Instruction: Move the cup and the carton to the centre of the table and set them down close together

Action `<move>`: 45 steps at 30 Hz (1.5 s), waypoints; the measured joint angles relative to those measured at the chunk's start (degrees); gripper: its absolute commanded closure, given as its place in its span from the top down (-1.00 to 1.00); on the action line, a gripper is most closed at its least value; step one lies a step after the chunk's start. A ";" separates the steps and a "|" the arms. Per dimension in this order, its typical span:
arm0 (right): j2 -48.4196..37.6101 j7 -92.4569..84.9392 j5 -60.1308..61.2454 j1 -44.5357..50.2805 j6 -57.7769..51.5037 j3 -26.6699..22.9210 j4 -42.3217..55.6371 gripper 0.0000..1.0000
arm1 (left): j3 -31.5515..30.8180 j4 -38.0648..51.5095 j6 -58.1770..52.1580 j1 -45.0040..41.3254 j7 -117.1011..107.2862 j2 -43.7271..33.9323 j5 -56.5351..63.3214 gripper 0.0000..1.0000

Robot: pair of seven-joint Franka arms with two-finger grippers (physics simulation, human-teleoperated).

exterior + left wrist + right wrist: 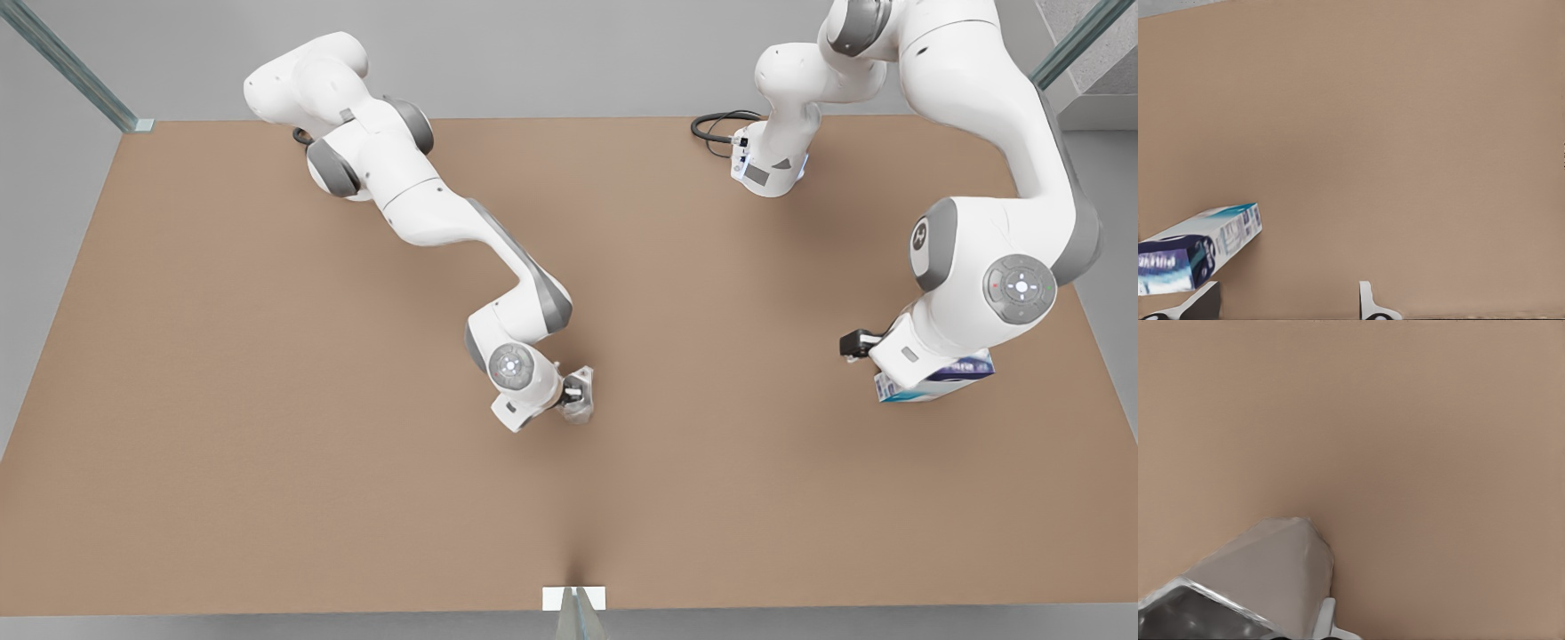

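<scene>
Tan table (267,444) filled the scene beneath grey walls, with two white arms reaching over it. Near the middle of the front view, the right gripper (578,397) sat low at the cup (580,394), one finger (1326,618) beside the cup's wall in the right wrist view; the cup (1265,573) looked held, though the second finger was hidden. Toward the front view's right, the left gripper (920,384) was over the carton (942,378), well apart from the cup. In the left wrist view the carton (1198,247) lay tilted beside one finger (1368,303), the fingers spread wide, whether gripping I could not tell
</scene>
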 measured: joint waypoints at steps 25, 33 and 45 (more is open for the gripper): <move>-16.13 -1.55 -0.25 2.33 -1.91 -4.68 -10.39 1.00 | 10.62 -19.69 14.27 4.46 81.74 -4.65 2.15 1.00; -36.12 -27.50 -8.70 -25.29 -26.77 -10.62 -16.92 1.00 | 10.67 -19.69 17.91 7.37 89.54 -0.72 2.01 1.00; -45.78 -33.51 -15.89 -35.61 -23.79 -2.92 -26.81 1.00 | 11.42 -19.69 20.78 9.74 94.66 2.95 1.95 1.00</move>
